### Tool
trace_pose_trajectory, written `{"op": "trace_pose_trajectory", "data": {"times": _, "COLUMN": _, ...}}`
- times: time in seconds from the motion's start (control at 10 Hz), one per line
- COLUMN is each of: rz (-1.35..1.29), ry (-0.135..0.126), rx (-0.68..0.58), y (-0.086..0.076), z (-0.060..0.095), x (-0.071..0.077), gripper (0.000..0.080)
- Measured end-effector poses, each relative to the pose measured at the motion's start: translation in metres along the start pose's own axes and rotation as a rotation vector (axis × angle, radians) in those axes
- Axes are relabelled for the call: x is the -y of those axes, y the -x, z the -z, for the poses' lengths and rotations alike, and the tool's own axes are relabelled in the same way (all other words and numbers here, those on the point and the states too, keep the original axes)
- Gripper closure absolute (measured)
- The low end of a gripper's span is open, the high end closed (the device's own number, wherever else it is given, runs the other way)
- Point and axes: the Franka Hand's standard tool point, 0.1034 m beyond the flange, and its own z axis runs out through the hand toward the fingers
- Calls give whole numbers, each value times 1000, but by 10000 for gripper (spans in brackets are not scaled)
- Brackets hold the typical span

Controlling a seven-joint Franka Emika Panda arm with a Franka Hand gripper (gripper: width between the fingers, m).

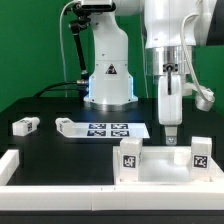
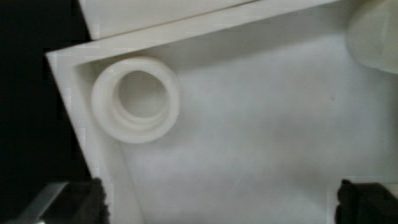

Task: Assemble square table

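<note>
Currently, the scene is laid out as follows:

- The pincer [image 1: 172, 133] is held pointing straight down, just above the rear edge of the square top [image 1: 165, 165].
- In the wrist view the pincer [image 2: 222, 200] is seen spread wide. One dark fingertip [image 2: 80, 200] is set at each side of the picture and nothing is clamped between them.
- The square top [image 2: 249, 120] fills most of the wrist view, and a corner of it is shown against the dark counter.
- A raised ring socket [image 2: 134, 100] is moulded into the top near that corner.
- In the exterior view the top is placed at the front of the black counter [image 1: 40, 145], toward the exterior view's right. A black-and-white tag is carried at each of its two near corners.
- A leg block [image 1: 25, 126] with a tag is laid well apart from the top, at the exterior view's left.
- A second leg block [image 1: 65, 125] is found just beside the marker board [image 1: 110, 130].
- A white border rail [image 1: 12, 165] is seen at the front left edge.
</note>
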Motion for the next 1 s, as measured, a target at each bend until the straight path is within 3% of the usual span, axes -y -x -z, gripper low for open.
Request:
{"op": "trace_pose_trajectory", "data": {"times": 0.3, "rz": 76, "ry": 7, "rx": -2, "y": -3, "z": -2, "x": -1, "gripper": 151}}
{"op": "trace_pose_trajectory", "data": {"times": 0.4, "rz": 175, "ry": 16, "rx": 12, "y": -20, "z": -5, "x": -2, "gripper": 151}}
{"op": "trace_pose_trajectory", "data": {"times": 0.5, "rz": 197, "ry": 6, "rx": 21, "y": -39, "z": -7, "x": -7, "gripper": 151}}
{"op": "trace_pose_trajectory", "data": {"times": 0.7, "rz": 231, "ry": 40, "rx": 5, "y": -60, "z": -20, "x": -24, "gripper": 151}}
{"op": "trace_pose_trajectory", "data": {"times": 0.9, "rz": 201, "ry": 25, "rx": -33, "y": -62, "z": -39, "x": -32, "gripper": 151}}
{"op": "trace_pose_trajectory", "data": {"times": 1.0, "rz": 197, "ry": 35, "rx": -31, "y": -55, "z": -43, "x": -37, "gripper": 151}}
